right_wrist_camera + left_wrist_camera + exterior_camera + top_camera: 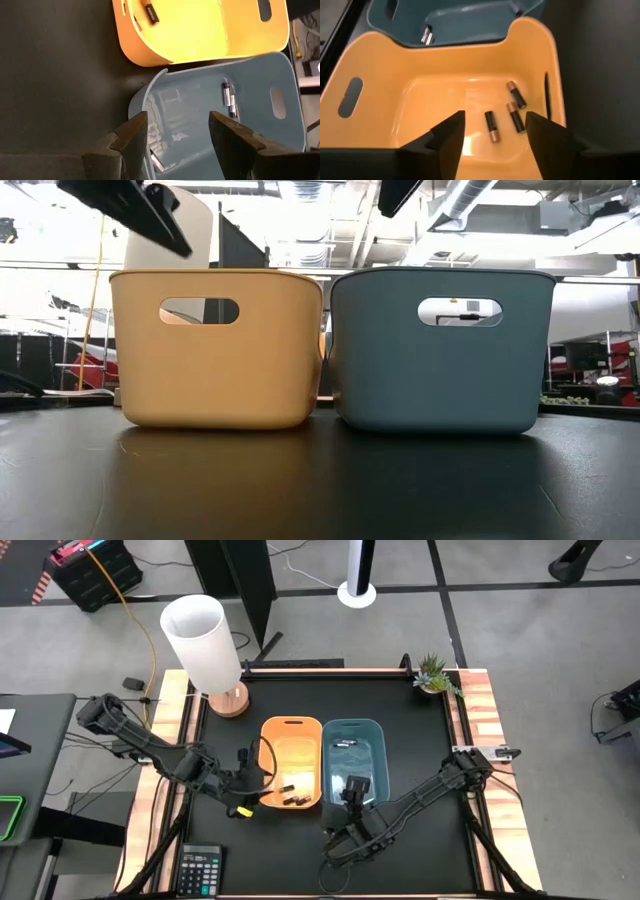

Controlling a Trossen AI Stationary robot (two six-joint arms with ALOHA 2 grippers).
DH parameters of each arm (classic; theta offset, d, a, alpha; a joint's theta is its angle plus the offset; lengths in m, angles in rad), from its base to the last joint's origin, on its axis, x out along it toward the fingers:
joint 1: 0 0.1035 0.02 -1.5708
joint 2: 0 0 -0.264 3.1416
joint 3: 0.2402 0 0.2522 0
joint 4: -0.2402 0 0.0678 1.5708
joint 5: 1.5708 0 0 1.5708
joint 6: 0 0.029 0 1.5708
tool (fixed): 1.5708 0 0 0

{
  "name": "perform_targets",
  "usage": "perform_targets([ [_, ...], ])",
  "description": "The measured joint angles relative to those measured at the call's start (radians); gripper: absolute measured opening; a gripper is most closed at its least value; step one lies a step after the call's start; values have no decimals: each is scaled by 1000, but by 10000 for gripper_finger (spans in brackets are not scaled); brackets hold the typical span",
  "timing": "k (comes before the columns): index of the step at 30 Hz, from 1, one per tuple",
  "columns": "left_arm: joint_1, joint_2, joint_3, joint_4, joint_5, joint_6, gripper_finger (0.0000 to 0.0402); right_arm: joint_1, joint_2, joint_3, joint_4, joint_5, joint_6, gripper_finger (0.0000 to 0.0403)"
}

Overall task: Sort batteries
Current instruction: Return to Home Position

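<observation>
An orange bin (292, 762) and a blue bin (355, 755) stand side by side on the black table. Three dark reddish-brown batteries (491, 126) lie on the orange bin's floor. Silvery-white batteries (227, 95) lie on the blue bin's floor, with one more (157, 162) near its near end. My left gripper (258, 772) (496, 119) is open and empty above the orange bin's left rim. My right gripper (354, 798) (178, 120) is open and empty over the near end of the blue bin.
A white cylinder on a round wooden base (205, 640) stands at the far left corner. A small plant (435, 675) sits at the far right corner. A grey calculator (200, 870) lies off the near left corner. Bare black tabletop (420, 730) lies right of the bins.
</observation>
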Motion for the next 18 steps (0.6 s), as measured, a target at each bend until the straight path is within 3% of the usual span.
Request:
perform_targets([
  [5,-54,-98,0,0,-22,7,217,31,0,0,26,40,-111,226],
  [9,-116,-182,-13,12,-76,36,191,59,0,0,102,43,-264,199],
  [16,-200,-354,-197,141,-181,42,77,77,-23,0,179,45,-359,39],
  [18,-204,-404,-258,176,-189,40,41,78,-40,0,182,47,-362,12],
])
